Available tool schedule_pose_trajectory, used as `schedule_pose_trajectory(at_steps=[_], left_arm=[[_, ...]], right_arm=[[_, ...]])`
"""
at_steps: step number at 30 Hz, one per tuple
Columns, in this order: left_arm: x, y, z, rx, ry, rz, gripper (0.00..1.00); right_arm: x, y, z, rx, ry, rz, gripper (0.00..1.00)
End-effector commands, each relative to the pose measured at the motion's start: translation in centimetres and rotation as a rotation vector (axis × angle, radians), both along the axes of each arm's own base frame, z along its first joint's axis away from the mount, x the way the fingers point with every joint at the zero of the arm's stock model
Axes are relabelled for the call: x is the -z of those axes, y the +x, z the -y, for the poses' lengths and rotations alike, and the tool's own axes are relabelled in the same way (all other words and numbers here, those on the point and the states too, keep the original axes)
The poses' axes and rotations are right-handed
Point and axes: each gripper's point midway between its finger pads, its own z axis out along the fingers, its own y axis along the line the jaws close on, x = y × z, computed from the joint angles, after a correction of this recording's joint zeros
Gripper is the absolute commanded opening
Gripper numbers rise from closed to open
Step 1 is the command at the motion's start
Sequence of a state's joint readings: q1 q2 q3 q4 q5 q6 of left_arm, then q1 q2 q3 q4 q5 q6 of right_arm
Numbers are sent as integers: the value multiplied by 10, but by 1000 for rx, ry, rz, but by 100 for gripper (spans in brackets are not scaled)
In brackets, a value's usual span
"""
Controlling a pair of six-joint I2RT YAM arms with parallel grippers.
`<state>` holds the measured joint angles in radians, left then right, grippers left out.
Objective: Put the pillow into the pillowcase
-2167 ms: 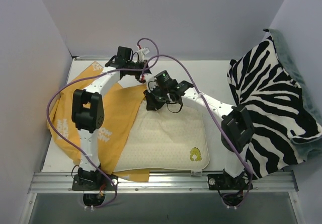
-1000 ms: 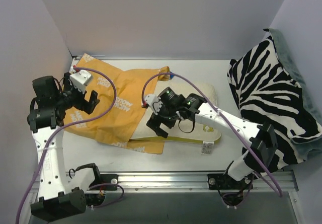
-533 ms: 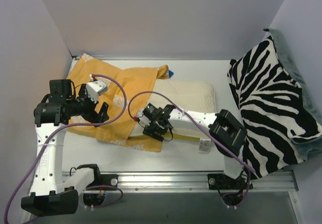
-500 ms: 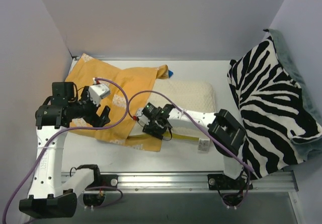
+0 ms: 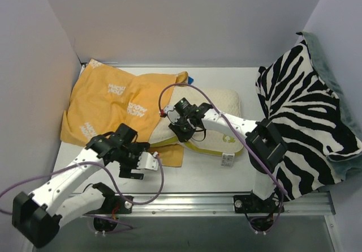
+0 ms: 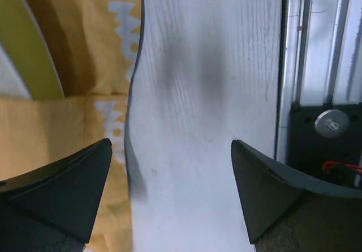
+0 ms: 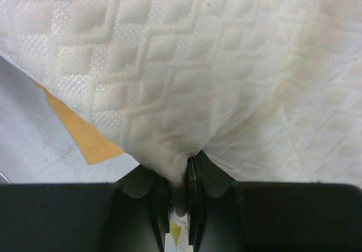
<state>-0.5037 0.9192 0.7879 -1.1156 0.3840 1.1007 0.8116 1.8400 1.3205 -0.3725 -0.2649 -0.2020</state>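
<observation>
The mustard-orange pillowcase lies flat at the left of the table, its near corner reaching toward the middle. The cream quilted pillow lies right of it, its left end over the pillowcase's edge. My right gripper is shut on a bunched fold of the pillow at that left end; the right wrist view shows the fabric pinched in my right gripper. My left gripper hangs open near the table's front edge. In its wrist view my left gripper is over bare table, with the pillowcase beside the left finger.
A zebra-striped blanket is heaped at the right side, draped over the table's edge. A metal rail runs along the near edge, close to the left gripper's right finger. Purple cables loop over both arms.
The right gripper has shut on the pillow's left end. The left arm has swung from beside the pillowcase's left part down to the front edge, now open.
</observation>
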Motion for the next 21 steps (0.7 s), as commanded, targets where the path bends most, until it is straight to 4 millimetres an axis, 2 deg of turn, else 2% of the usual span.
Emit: schedule_pose_trajectory(at_steps=[1,3,6,9,12,14,15,17,18,19,20,21], left_arm=[[12,37,39,89,17,185,94],[21,39,55,153,31,217,94],[38,52,65,225,50,264,94],[55,59,66,275,83,284,93],[65,73,70,253,95,325,92],[78,74,65,241,134,310,88],[82,74,64,237,147,296,78],[92,71,62,248,172,265,66],[93,69,63,261,170,258,53],[92,67,65,276,162,249,44],[83,59,78,315,128,232,21],[76,56,88,330,100,223,20]], right_arm=[[-18,-30,-11,-25,96,-122,0],[-24,-38,-17,-43,121,-150,0],[-25,-42,-21,-66,127,-152,0],[-21,-48,-18,-92,92,-155,0],[-24,-56,-15,-115,104,-167,0],[-26,-60,-15,-121,117,-178,0],[-28,-60,-15,-122,124,-176,0],[-31,-61,-15,-123,134,-177,0],[-33,-62,-16,-122,143,-182,0],[-36,-60,-17,-118,154,-186,0],[-43,-60,-24,-117,183,-198,0],[-41,-62,-24,-113,187,-216,0]])
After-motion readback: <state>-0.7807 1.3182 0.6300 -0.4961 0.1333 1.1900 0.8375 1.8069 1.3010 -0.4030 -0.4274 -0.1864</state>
